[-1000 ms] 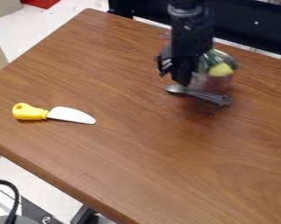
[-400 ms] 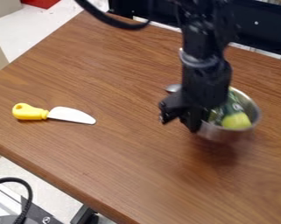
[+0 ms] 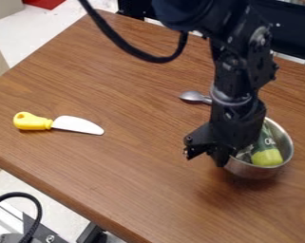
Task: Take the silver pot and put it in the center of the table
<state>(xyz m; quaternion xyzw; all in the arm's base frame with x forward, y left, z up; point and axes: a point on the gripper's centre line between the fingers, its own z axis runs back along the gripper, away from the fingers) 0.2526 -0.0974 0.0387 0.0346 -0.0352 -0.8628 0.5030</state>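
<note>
Clamping the silver pot (image 3: 258, 172) by its rim, the gripper (image 3: 222, 160) holds it close alongside.

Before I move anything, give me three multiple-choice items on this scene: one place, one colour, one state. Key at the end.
1. Where is the knife?
A. Inside the pot
B. On the floor
C. On the table, left of the pot in the view

2. What colour is the knife's handle?
A. Yellow
B. Red
C. Blue

3. What state is the pot in?
A. Upside down
B. Open side up, with something in it
C. Covered by a lid

Key:
1 C: the knife lies on bare wood, well apart from the pot.
2 A: the handle is plain yellow beside a white blade.
3 B: a green and yellow item shows inside the rim.
</note>
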